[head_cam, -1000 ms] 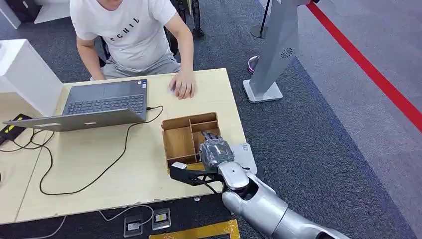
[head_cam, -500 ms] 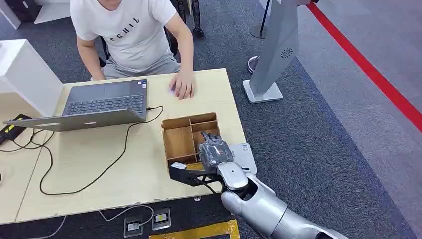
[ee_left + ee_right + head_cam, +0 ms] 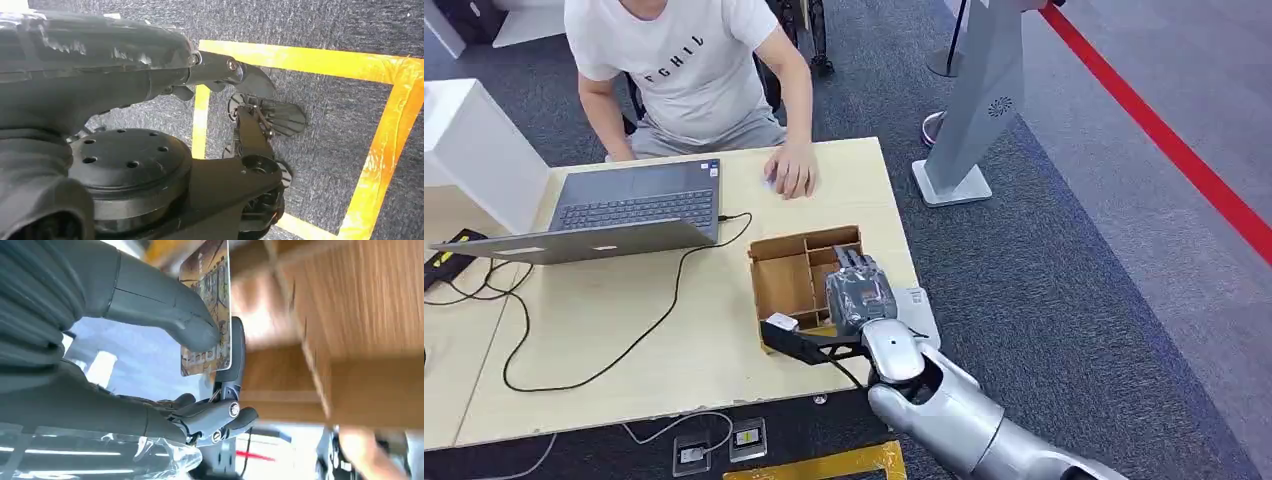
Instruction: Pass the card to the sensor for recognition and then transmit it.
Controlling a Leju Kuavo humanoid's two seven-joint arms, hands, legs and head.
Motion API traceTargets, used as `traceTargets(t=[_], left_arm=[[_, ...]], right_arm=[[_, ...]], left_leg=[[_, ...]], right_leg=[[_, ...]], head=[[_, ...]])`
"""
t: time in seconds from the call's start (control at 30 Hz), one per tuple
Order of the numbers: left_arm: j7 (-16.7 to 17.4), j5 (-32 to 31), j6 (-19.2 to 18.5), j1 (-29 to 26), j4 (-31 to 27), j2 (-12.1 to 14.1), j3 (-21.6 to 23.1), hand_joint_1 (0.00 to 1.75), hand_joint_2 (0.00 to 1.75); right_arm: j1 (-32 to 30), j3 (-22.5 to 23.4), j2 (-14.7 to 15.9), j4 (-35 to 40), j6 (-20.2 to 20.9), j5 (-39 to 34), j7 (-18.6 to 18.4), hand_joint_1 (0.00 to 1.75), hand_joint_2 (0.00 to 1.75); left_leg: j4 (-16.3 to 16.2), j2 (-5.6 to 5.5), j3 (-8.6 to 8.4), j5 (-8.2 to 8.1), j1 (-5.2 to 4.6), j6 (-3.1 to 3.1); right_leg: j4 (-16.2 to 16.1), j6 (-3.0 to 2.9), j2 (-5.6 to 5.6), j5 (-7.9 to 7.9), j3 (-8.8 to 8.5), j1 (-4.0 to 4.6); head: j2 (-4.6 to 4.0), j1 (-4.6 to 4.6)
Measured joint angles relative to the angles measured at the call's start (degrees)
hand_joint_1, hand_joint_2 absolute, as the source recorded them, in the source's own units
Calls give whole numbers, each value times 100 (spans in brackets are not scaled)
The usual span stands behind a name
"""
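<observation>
Grey carpet with a red barrier belt above it surrounds the pale counter (image 3: 624,330), where the right hand (image 3: 860,296) holds a card (image 3: 207,310) over the box (image 3: 784,285).
Seen from the right wrist, the thumb presses the picture card against a dark finger (image 3: 235,355), so the card is pinched upright in the fingers just above the wooden compartments. That divided box sits near the counter's right edge, and a white sensor (image 3: 919,310) lies just beside it at the right corner nearest the robot. A laptop (image 3: 624,215) stands open toward the far left, its cable looping across the counter. A person (image 3: 679,70) sits at the far edge, one hand (image 3: 792,172) resting on the counter. The left hand (image 3: 260,125) hangs over yellow floor tape, holding nothing, fingers apart.
</observation>
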State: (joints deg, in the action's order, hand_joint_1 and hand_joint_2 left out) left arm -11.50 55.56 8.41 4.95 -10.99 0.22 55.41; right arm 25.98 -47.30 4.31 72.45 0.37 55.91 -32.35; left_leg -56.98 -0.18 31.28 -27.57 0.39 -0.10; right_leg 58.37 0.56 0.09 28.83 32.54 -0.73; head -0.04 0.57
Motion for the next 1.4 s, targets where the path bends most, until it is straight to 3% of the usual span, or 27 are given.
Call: traceTargets(t=[0.4, 1.4], left_arm=[[-46, -4, 0, 0, 0, -4, -2, 0, 0], [-55, -81, 0, 0, 0, -28, -2, 0, 0]], right_arm=[[276, 33, 175, 938, 7, 210, -100, 175, 175], [413, 24, 232, 969, -42, 208, 85, 175, 175]], left_leg=[[0, 3, -2, 1, 0, 1], [0, 2, 0, 1, 0, 1]], right_leg=[[0, 0, 2, -1, -2, 0], [0, 0, 1, -1, -2, 0]], head=[[0, 2], [0, 0]])
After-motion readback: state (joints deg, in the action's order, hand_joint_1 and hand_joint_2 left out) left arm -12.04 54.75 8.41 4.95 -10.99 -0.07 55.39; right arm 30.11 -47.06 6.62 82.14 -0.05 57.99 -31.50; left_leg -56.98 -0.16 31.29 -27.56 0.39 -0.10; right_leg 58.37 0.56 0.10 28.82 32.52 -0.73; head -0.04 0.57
